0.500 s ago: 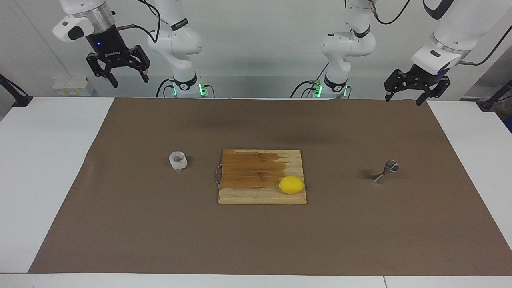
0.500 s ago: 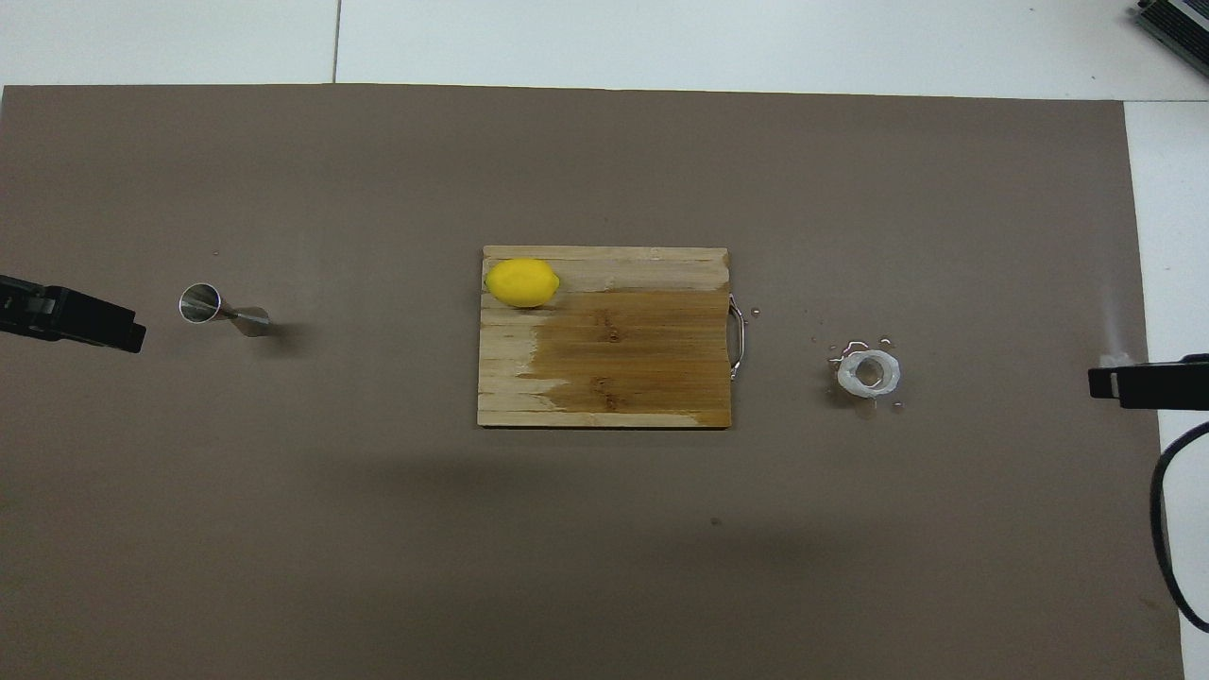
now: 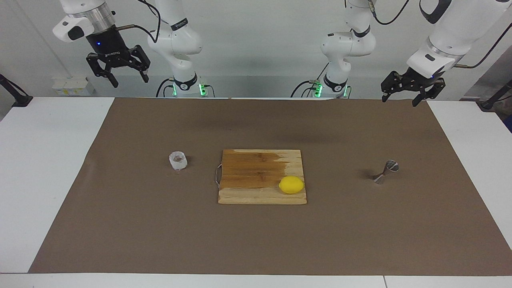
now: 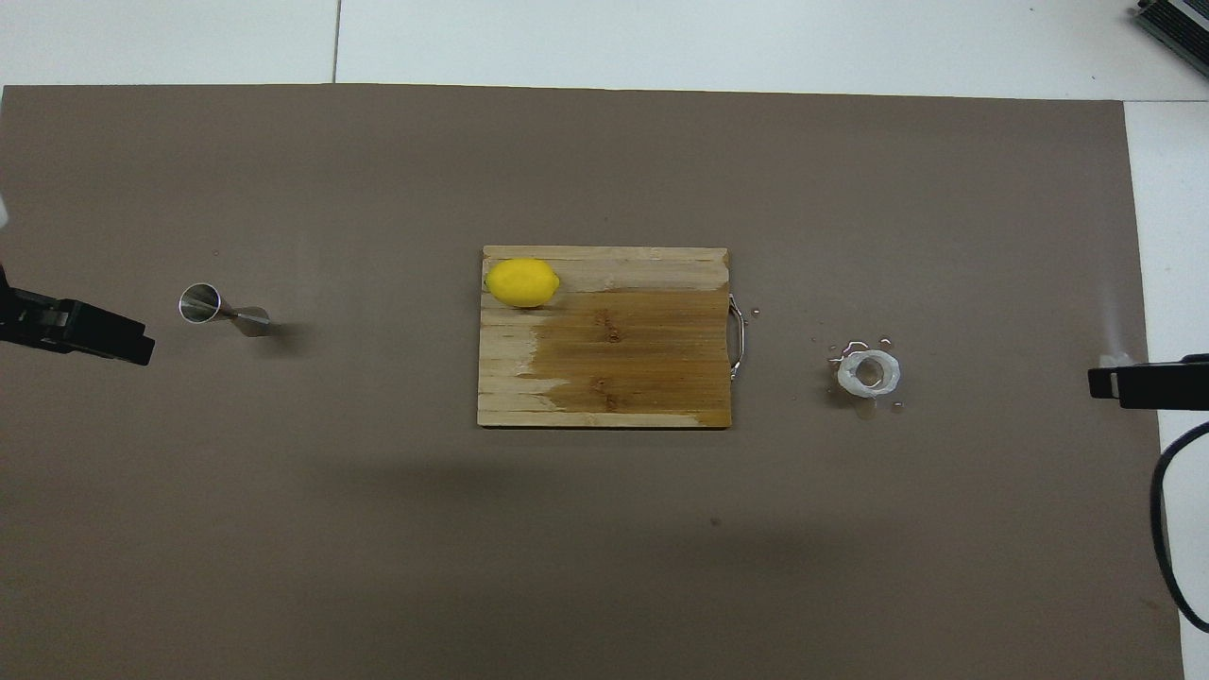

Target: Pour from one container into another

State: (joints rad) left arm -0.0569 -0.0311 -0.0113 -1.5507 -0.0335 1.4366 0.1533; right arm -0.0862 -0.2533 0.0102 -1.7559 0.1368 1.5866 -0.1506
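Both pincers, left [image 3: 401,97] and right [image 3: 127,79], hang raised, agape.

A lemon [image 3: 291,185] sits on the wooden board [image 3: 256,172], between the glass cup [image 3: 178,161] and steel jigger [image 3: 386,171]; both pincers hang open.

A wooden board [image 3: 262,177] lies mid-table on a brown mat [image 3: 264,240], its larger part dark and wet-looking, with a metal handle [image 4: 738,336] on the edge toward the right arm's end. A lemon [image 3: 291,185] sits on its pale corner farthest from the robots.
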